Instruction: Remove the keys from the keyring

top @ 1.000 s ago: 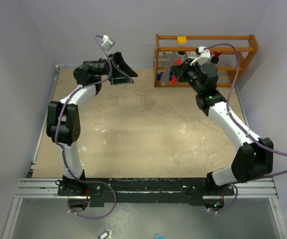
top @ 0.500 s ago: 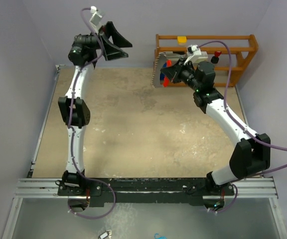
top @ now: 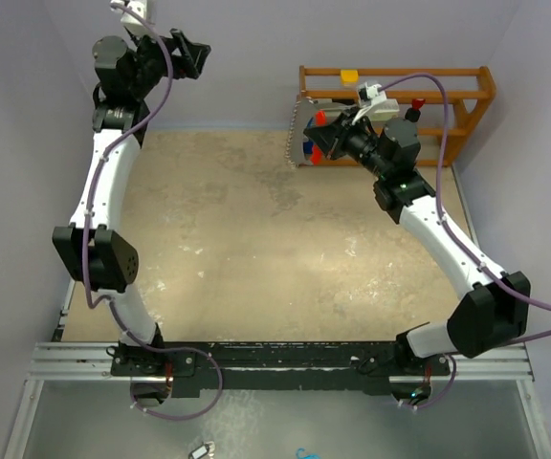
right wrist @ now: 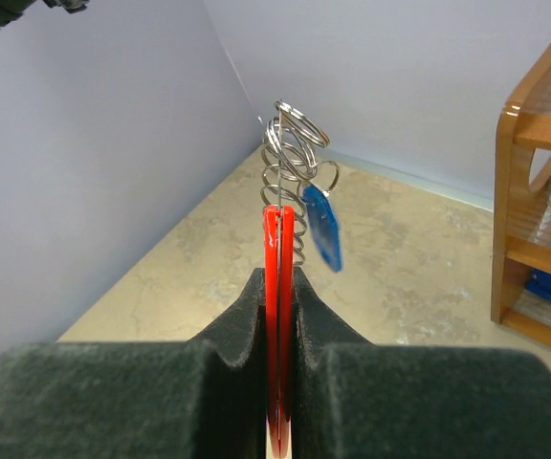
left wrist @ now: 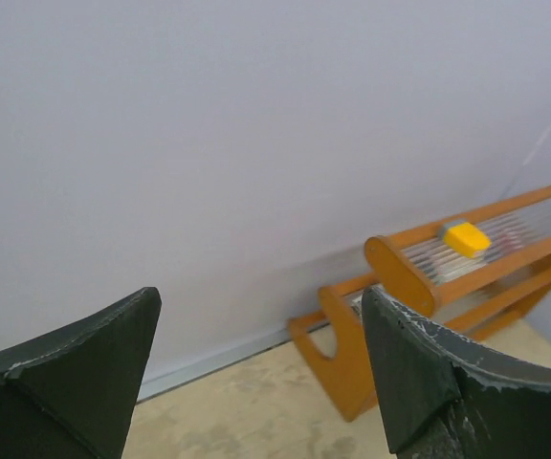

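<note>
Right gripper [right wrist: 277, 287] is clamped on the keyring [right wrist: 292, 143] by its red fob [right wrist: 275, 239], seen edge-on. Silver rings and chain stand up beyond the fingers, in air over the table [right wrist: 209, 277]; the blue-headed key [right wrist: 324, 229] hangs off them. Left gripper [left wrist: 256, 325] is spread wide, holding nothing, up by the back wall [left wrist: 209, 143] well left of the wooden rack [left wrist: 405, 273].

Your left arm [top: 103, 182] has straightened and swung up-left — the left gripper [top: 187, 55] now high by the back wall [top: 256, 48]. Your right gripper [top: 325, 134] has carried the keyring [top: 295, 134] slightly left.
</note>
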Controlling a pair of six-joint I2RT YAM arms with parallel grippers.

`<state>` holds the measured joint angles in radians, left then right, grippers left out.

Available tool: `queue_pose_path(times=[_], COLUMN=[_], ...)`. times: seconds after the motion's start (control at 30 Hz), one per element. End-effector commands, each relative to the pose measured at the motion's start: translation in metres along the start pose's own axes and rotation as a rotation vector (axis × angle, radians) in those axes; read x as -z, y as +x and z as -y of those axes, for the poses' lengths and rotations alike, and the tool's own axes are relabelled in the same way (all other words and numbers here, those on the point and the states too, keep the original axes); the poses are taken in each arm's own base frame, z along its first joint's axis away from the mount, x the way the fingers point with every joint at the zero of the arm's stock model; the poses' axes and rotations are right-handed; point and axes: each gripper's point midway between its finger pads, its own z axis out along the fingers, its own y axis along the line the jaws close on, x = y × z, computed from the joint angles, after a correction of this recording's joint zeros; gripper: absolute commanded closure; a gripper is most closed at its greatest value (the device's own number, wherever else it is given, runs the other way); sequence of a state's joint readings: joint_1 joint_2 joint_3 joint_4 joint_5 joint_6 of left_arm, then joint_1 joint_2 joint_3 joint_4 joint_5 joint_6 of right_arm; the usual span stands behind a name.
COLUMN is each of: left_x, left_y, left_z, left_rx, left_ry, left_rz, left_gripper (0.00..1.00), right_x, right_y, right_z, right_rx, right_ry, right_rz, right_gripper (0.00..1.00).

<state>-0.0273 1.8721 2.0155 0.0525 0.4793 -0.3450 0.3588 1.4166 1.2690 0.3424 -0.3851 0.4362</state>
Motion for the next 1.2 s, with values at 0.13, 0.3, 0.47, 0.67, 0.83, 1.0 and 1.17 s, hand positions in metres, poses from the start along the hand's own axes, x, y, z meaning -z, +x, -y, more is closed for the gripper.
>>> queue_pose_path(times=[0.13, 0.3, 0.47, 0.67, 0.83, 1.0, 1.17], left_x=[0.064, 0.074, 0.085, 0.098, 0.107, 0.108, 0.107], left_y=[0.05, 0.094, 0.104, 0.09, 0.073, 0.09, 0.087], left_z=[-0.024, 0.046, 0.085, 0.139, 0.186, 0.201, 0.199], left_rx=[-0.265, -0.121, -0.083, -0.06, -0.05, -0.07, -0.091], left_ry=[-0.474, -0.143, -0.018, 0.078, 0.202, 0.227, 0.214], left_rz=[-0.175, -0.144, -0.147, -0.028, 0.022, 0.004, -0.005], left_gripper=[0.16, 0.15, 0.14, 0.11, 0.0, 0.01, 0.0], right_x=[0.012, 0.009, 0.008, 0.01, 0.012, 0.015, 0.019], right_y=[-0.037, -0.032, -0.016, 0.002, 0.01, 0.012, 0.014], right_z=[-0.025, -0.036, -0.038, -0.044, -0.049, -0.063, -0.075], right_rx=[0.064, 0.037, 0.008, -0.008, 0.016, 0.022, 0.016], right_ry=[-0.062, -0.137, -0.167, -0.23, -0.279, -0.372, -0.443], right_rz=[0.113, 0.104, 0.085, 0.07, 0.078, 0.083, 0.076], right_gripper=[1.0, 1.0, 1.0, 1.0, 1.0, 1.0, 1.0])
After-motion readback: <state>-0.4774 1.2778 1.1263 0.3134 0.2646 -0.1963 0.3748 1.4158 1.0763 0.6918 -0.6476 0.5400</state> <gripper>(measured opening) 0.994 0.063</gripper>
